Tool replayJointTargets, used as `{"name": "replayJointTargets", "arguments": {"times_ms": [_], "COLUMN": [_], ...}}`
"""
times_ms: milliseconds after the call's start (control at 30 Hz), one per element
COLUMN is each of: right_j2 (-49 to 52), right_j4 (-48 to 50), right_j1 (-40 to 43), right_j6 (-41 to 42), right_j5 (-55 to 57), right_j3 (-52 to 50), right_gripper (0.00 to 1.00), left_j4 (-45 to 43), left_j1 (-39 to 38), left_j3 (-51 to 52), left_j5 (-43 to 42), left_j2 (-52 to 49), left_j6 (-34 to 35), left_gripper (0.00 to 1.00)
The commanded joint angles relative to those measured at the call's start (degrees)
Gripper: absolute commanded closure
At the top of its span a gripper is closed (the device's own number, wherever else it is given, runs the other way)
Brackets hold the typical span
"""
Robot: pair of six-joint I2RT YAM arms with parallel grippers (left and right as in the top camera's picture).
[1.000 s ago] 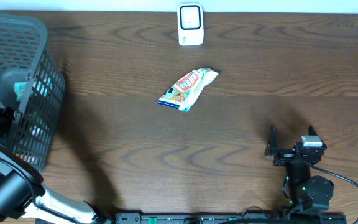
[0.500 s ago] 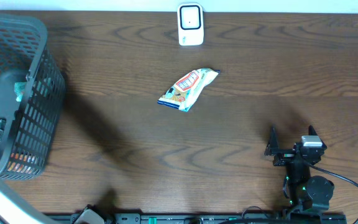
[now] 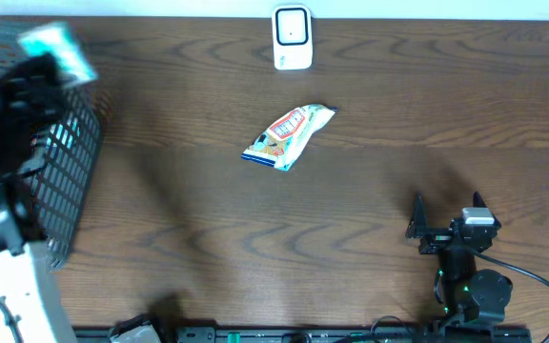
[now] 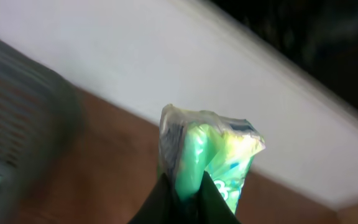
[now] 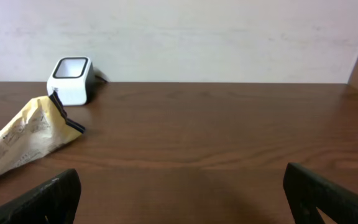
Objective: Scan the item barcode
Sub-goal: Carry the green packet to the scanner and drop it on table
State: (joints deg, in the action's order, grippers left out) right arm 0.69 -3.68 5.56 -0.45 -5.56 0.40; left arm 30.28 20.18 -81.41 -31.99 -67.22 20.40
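Well, wooden tabletop (image 3: 351,276); dark mesh basket (image 3: 76,157) at far-left edge. L claw (image 4: 185,200), blurred, by basket's rim, clenched on a green packet (image 4: 211,155), prob. a snack. R claw (image 3: 447,215) gapes wide, front-right. Yellow snack pouch (image 3: 289,136) lies mid-tabletop; white scanner (image 3: 293,38) at back edge.

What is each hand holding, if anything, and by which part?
The left hand pinches a green packet by one end; the right hand is open, holding nothing.

overhead: straight down on table (image 3: 398,114) | right wrist: low, level, shares scanner (image 5: 72,81) | left wrist: close, tilted
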Motion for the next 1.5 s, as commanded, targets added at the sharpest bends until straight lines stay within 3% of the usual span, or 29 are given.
{"name": "replayJointTargets", "arguments": {"times_ms": [0, 167, 333, 367, 467, 700, 1067, 1167, 1367, 1467], "right_j2": [-0.31, -0.31, -0.31, -0.31, -0.31, -0.31, -0.31, -0.31, -0.31, -0.31], "right_j4": [-0.24, -0.24, -0.24, -0.24, -0.24, -0.24, -0.24, -0.24, -0.24, -0.24], "right_j1": [0.46, 0.46, 0.46, 0.46, 0.46, 0.46, 0.46, 0.46, 0.46, 0.46], "right_j6": [0.63, 0.61, 0.61, 0.63, 0.61, 0.61, 0.63, 0.61, 0.61, 0.61], "right_j5": [0.04, 0.04, 0.02, 0.04, 0.04, 0.04, 0.04, 0.04, 0.04, 0.02], "right_j3": [-0.09, -0.09, -0.09, -0.09, -0.09, -0.09, -0.09, -0.09, -0.09, -0.09], "right_gripper": [0.01, 0.01, 0.01, 0.01, 0.01, 0.01, 0.01, 0.01, 0.01, 0.01], "left_j4": [3.34, 7.32, 7.39, 7.41, 7.43, 8.07, 2.78, 2.36, 2.34, 2.43], "left_j1": [-8.17, -18.95, -27.76, -30.67, -33.38, -38.03, -45.66, -45.88, -41.55, -38.64], "left_j3": [-0.09, -0.09, -0.09, -0.09, -0.09, -0.09, -0.15, -0.55, -1.25, -1.22], "left_j5": [4.0, 10.19, 24.28, 32.04, 37.57, 36.48, 19.45, 19.85, 31.93, 32.44], "left_j2": [-4.92, -13.94, -24.17, -29.03, -34.77, -44.5, -46.07, -45.59, -43.43, -43.36], "left_j6": [-5.05, -9.05, -9.03, -8.98, -8.72, -1.27, 1.44, 1.16, 1.14, 1.16], "left_gripper": [0.93, 0.93, 0.93, 0.93, 0.93, 0.93, 0.93, 0.93, 0.93, 0.93]}}
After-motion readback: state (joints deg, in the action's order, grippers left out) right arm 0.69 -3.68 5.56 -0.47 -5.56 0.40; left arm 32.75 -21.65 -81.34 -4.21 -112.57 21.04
